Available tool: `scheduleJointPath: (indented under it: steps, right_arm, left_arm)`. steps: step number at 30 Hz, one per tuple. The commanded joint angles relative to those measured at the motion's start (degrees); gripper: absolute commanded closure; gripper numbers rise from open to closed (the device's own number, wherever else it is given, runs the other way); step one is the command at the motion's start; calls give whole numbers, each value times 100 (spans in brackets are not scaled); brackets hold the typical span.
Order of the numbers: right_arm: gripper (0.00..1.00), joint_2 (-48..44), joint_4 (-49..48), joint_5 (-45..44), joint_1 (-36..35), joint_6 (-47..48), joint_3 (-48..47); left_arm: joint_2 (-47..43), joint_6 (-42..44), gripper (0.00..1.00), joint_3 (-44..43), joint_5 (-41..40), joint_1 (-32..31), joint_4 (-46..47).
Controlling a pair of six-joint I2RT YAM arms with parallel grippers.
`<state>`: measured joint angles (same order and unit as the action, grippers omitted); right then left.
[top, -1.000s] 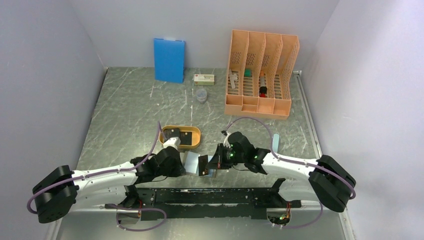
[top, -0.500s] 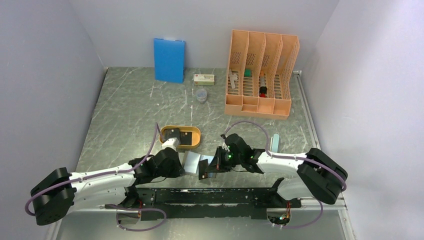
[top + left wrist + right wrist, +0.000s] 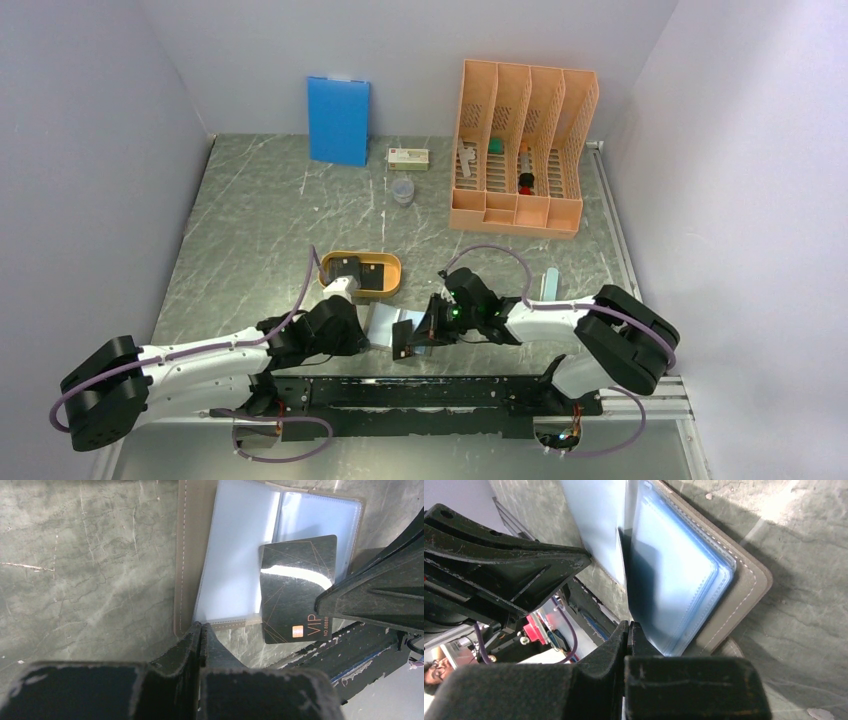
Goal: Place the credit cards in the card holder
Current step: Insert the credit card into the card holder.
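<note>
The card holder (image 3: 230,555) lies open on the table, grey-taupe cover down, pale blue pockets up; it also shows in the top view (image 3: 383,322) and the right wrist view (image 3: 679,580). My left gripper (image 3: 200,626) is shut on the holder's near edge (image 3: 365,335). My right gripper (image 3: 627,625) is shut on a black credit card (image 3: 295,595) marked VIP. The card is tilted, its far end over the holder's right pocket. In the right wrist view the card (image 3: 622,565) shows edge-on against the pocket. Two more dark cards lie in the orange tray.
The orange oval tray (image 3: 388,277) sits just behind the left gripper. A blue board (image 3: 338,120), a small box (image 3: 408,157), a clear cup (image 3: 402,190) and the orange file rack (image 3: 520,150) stand at the back. A pale strip (image 3: 550,283) lies right.
My right arm has moved down, carrying the black card closer onto the card holder. My left gripper has stayed at the holder's edge.
</note>
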<state>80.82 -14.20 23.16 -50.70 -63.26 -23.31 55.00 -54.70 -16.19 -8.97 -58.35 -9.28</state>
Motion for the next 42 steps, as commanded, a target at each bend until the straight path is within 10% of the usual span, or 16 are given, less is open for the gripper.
scheduleJointPath:
  steps: [1,32,42]
  right_arm:
    - [100,120,-107,-153,-28,-64,-141]
    - [100,761,-505,-780,-21,-176,-241]
    - [100,713,-376,-642,-11,-93,-124]
  left_arm:
    - [-83,-14,95,62,-39,-28,52]
    - [-1433,-474,95,-227,-1049,-29,-1745]
    - [-530,-454,95,-236,-1132,-28,-1157]
